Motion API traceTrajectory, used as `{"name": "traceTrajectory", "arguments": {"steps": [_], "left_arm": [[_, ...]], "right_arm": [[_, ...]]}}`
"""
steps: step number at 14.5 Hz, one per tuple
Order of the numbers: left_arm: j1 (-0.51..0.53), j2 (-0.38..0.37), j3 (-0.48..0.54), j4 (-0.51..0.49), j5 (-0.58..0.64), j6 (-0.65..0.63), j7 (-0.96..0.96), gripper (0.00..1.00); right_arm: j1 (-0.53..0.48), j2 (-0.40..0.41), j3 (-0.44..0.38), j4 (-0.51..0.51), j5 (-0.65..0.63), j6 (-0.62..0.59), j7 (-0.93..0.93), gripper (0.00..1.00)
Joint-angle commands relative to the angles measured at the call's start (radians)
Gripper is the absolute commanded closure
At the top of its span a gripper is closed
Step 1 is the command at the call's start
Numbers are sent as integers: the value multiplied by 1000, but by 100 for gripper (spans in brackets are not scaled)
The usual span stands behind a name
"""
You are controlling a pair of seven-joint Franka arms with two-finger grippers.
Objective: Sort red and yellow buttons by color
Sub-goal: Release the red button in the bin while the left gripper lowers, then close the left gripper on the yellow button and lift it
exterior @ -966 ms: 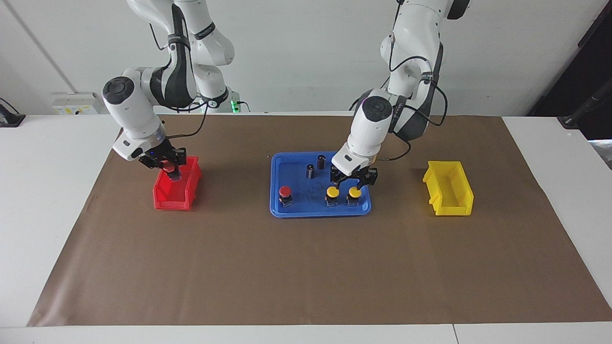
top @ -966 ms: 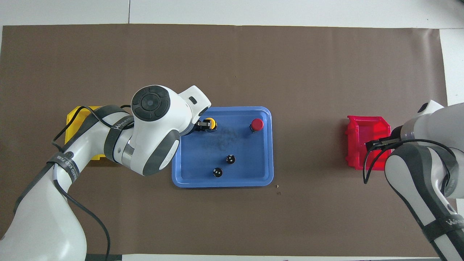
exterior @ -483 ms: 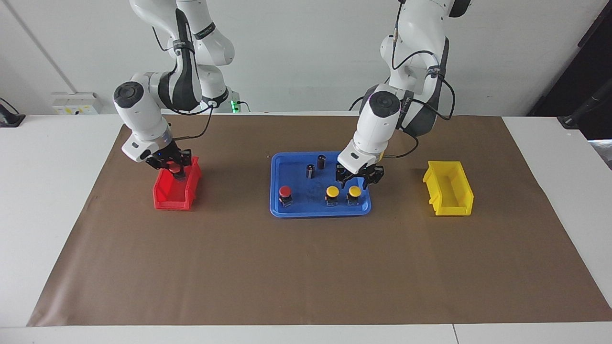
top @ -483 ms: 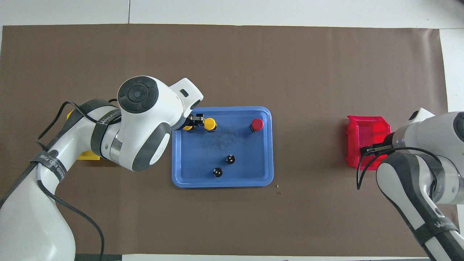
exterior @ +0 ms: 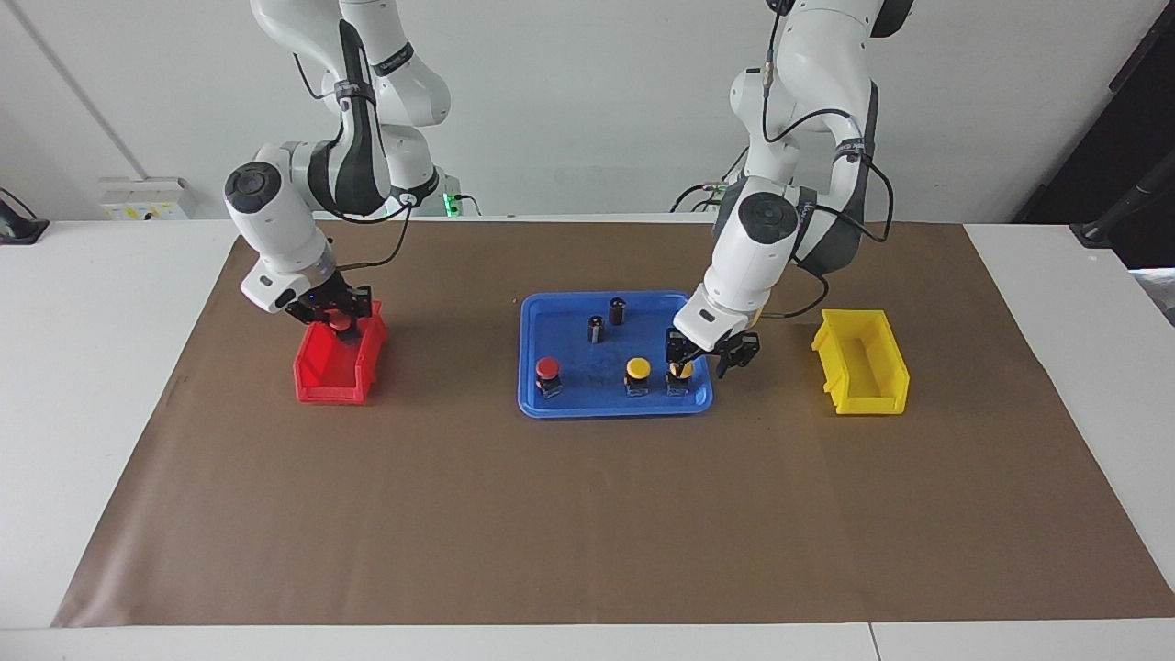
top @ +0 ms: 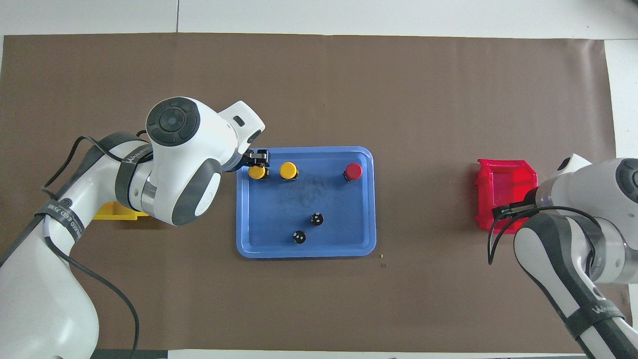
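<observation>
A blue tray [exterior: 569,404] [top: 269,244] holds one red button [exterior: 548,370] [top: 353,171] and two yellow buttons [exterior: 638,370] [top: 288,170], the second [exterior: 680,373] [top: 257,172] at the tray's end toward the left arm. My left gripper [exterior: 709,356] [top: 256,159] is open, low over that tray edge, with one finger by the end yellow button and the other outside the tray. My right gripper [exterior: 330,317] is over the red bin [exterior: 335,378] [top: 503,174], shut on a red button [exterior: 340,323]. In the overhead view the arm hides it.
A yellow bin [exterior: 863,363] [top: 117,214] stands toward the left arm's end of the table. Two dark capless cylinders [exterior: 596,329] [exterior: 617,310] stand in the tray nearer to the robots. Brown paper covers the table.
My left gripper has moved from over the two yellow buttons toward the yellow bin, to the tray's edge. My right gripper has sunk a little over the red bin, still holding the red button.
</observation>
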State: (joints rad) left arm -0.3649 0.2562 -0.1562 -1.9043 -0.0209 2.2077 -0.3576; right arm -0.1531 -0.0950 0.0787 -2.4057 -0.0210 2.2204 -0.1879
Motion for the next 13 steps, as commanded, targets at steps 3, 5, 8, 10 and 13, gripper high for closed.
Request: {"name": "traceTrajectory", "arguments": {"steps": [3,5,8,10,13], "left_arm": [[-12,-3,1,-16,6,26,-1,28],[-14,-5,1,-30,6,29,-3,28],[-29,-11,0,-48,6,35,-4,28],[-35,-12,0,-50,6,33,-6,28],[-39,-14,0,-52,6,33,-8,33]], "right_arm": [[-6,-23,6,-61,13,56,-25,86],[-8,-19,6,-64,15,56,-31,85],[-6,-15,6,-61,13,54,-28,63],[-8,-14,6,-58,13,53,-30,37],[-8,-11,6,-41,13,38,-32,36]]}}
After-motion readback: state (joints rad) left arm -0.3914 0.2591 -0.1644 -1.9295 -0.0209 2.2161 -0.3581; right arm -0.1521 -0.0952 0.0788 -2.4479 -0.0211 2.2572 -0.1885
